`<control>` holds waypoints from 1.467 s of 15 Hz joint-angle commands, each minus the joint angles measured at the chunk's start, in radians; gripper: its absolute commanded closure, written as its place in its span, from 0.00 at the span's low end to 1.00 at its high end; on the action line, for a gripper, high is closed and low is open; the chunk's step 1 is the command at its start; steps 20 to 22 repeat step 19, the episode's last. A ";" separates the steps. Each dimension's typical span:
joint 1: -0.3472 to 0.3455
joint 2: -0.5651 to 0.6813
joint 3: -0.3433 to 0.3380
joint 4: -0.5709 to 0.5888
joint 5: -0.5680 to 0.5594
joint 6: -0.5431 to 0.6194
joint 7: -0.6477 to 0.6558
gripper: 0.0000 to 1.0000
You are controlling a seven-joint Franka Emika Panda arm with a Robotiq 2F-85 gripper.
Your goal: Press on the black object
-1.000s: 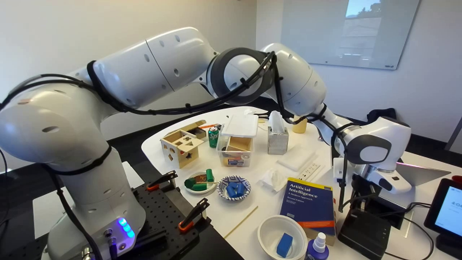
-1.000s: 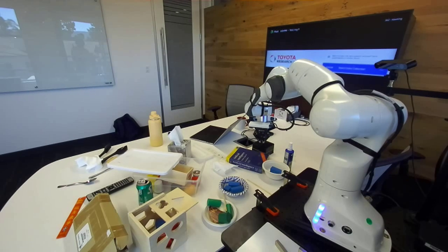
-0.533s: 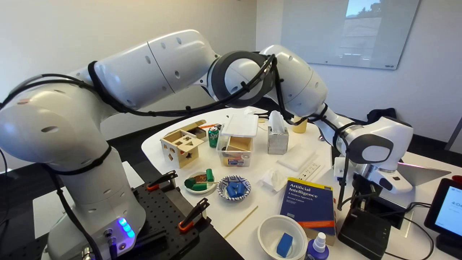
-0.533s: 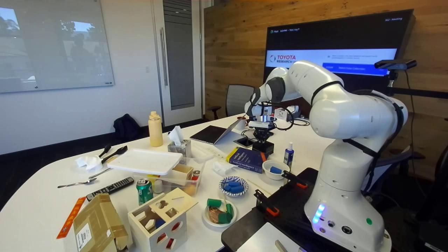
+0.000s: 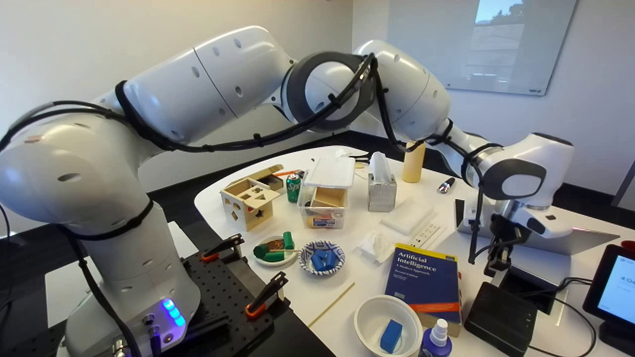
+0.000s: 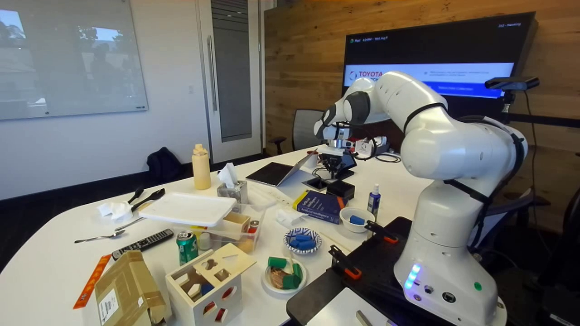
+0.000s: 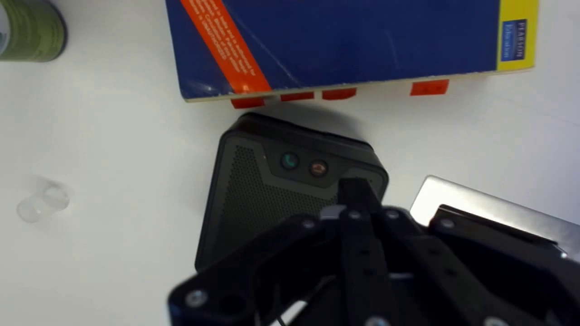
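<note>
The black object point(image 5: 500, 320) is a low matte black box on the white table. It also shows in an exterior view point(image 6: 340, 189). In the wrist view the black object point(image 7: 267, 194) shows a perforated speaker top with a green and a reddish call button near one edge. My gripper point(image 5: 492, 270) hangs above it with a visible gap; it also shows in an exterior view point(image 6: 334, 175). In the wrist view my gripper's fingertips point(image 7: 358, 190) are together with nothing between them. They and the linkages hide the lower right part of the black object.
A blue book point(image 5: 424, 280) lies beside the black object. A white bowl point(image 5: 364, 327) with a blue block and a spray bottle point(image 5: 436, 342) stand nearby. A blue-glowing screen point(image 5: 617, 287), cables and a grey laptop point(image 6: 277, 174) are on the far side.
My gripper has risen from the black object, where its fingertips were down at its top, and now hangs above it. The black object has not visibly moved.
</note>
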 commanded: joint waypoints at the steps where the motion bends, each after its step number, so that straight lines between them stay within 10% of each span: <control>1: 0.038 -0.183 0.002 -0.168 0.003 -0.027 -0.005 0.73; 11: 0.186 -0.543 -0.007 -0.612 -0.029 -0.017 -0.036 0.01; 22: 0.328 -0.779 -0.015 -1.009 -0.082 0.197 0.002 0.00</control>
